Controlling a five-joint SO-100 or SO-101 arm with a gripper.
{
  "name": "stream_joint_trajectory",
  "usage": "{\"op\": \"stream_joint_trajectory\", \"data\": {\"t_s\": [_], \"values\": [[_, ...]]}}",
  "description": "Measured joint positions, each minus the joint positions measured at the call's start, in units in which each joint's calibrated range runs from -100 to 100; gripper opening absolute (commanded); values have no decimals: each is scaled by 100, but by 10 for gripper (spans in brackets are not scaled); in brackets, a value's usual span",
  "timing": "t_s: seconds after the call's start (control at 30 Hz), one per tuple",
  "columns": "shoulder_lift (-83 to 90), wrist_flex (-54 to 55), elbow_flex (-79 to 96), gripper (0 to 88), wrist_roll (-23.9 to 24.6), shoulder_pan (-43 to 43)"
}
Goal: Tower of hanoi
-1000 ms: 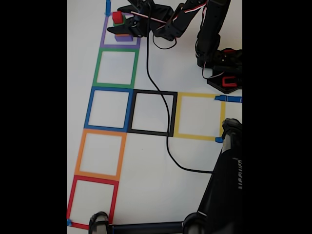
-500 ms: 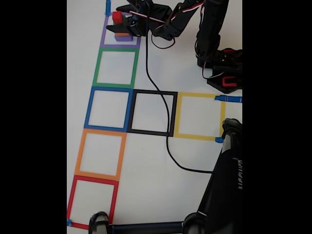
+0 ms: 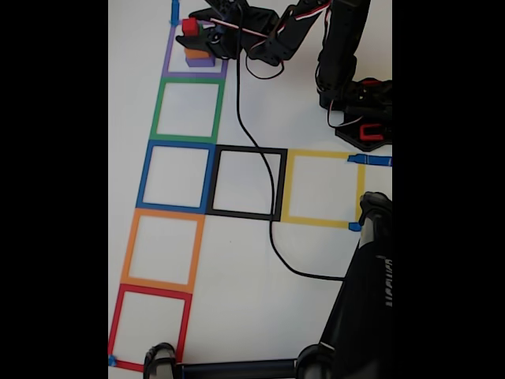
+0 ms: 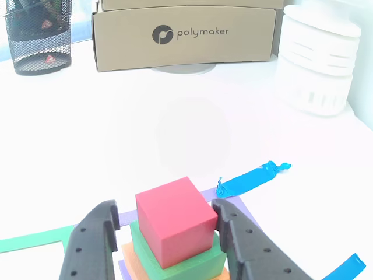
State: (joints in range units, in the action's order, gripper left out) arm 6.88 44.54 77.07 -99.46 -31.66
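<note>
Straddling the small red plastic cube (image 4: 176, 220) in the other view, the black two-finger gripper (image 4: 166, 233) has one finger at its nine o'clock and the other at three, parted with a gap showing only on the left side, so nothing is clamped. Red tops a stack: a green cube (image 4: 198, 265) beneath, then an orange cube (image 4: 129, 256); in the fixed view a purple cube (image 3: 200, 61) sits lowest, inside the purple tape square (image 3: 168, 59) at eleven o'clock on the white table (image 3: 237, 316). Closing probably needs no sideways shift. A black mesh pen cup (image 4: 38, 41) holds dark items I cannot identify.
</note>
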Motion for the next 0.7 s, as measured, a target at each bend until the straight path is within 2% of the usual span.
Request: {"op": "stream_joint_trajectory", "data": {"t_s": [0.43,0.7], "values": [[0,0,0,82,0,0],[0,0,9,63,18,0]]}}
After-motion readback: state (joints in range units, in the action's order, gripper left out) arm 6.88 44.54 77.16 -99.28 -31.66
